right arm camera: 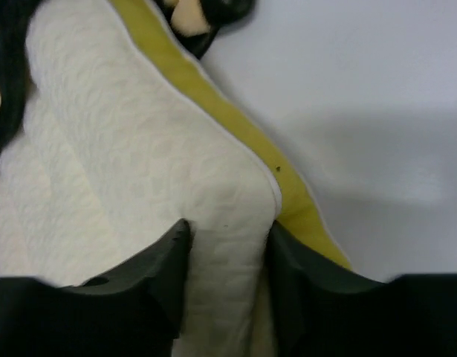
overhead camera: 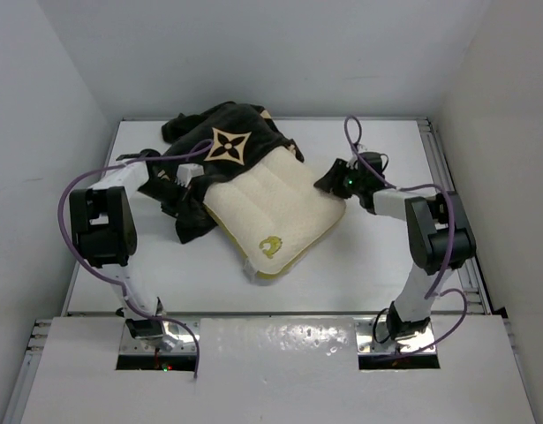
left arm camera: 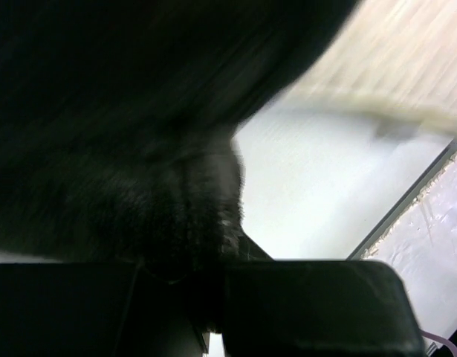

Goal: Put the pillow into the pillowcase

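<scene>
Pillowcase (overhead camera: 193, 141) fabric is pinched in the closed left end effector (left arm camera: 213, 320); the right end effector (right arm camera: 227, 256) grips a corner of the pillow (right arm camera: 131, 156), which lies to its left, partly sleeved.

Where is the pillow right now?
In the top view, the pillow lies in the middle of the table, its far end covered by the pillowcase, its right corner between the right end effector's fingers.
</scene>
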Tool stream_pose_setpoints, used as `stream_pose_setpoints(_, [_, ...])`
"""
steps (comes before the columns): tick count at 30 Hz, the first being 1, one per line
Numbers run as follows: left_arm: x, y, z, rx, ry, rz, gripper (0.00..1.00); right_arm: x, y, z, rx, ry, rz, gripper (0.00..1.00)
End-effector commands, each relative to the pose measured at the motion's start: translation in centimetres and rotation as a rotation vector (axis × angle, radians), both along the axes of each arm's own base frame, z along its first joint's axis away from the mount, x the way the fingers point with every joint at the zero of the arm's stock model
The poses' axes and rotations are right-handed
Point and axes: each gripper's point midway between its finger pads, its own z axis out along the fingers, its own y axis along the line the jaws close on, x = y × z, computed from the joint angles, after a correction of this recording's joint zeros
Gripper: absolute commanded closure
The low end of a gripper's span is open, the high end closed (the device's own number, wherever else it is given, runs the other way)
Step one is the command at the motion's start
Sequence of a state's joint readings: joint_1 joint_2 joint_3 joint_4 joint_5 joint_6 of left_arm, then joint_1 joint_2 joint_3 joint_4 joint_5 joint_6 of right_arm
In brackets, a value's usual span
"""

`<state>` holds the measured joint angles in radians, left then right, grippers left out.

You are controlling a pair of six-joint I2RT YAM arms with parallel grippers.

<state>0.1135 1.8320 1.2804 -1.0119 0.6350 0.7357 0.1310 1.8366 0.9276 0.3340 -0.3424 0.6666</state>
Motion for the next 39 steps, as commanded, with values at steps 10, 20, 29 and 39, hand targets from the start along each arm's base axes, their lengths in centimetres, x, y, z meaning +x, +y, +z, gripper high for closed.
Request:
stream_pose_setpoints(10, [3.8, 3.9, 1.4, 0.019, -0.075, 0.121, 1.00, -19.4, 17.2, 4.2, 0.161, 0.060, 0.477, 0.15])
stream_pose_setpoints(20, [3.8, 7.6, 0.3, 0.115, -0.073, 0.183, 1.00, -12.6, 6.9, 7.6, 0.066, -0.119, 0.125, 0.01])
stream_pose_setpoints(29, [2.4, 7.4, 0.6, 0.120, -0.076, 0.170, 1.00, -3.7, 9.0, 1.7, 0.018, 0.033, 0.084, 0.38])
stream_pose_setpoints(39, [0.0, 6.7, 0.2, 0.059, -0.032, 0.129, 1.00, 0.0, 11.7, -4.4, -0.034, 0.126, 0.060, 0.38])
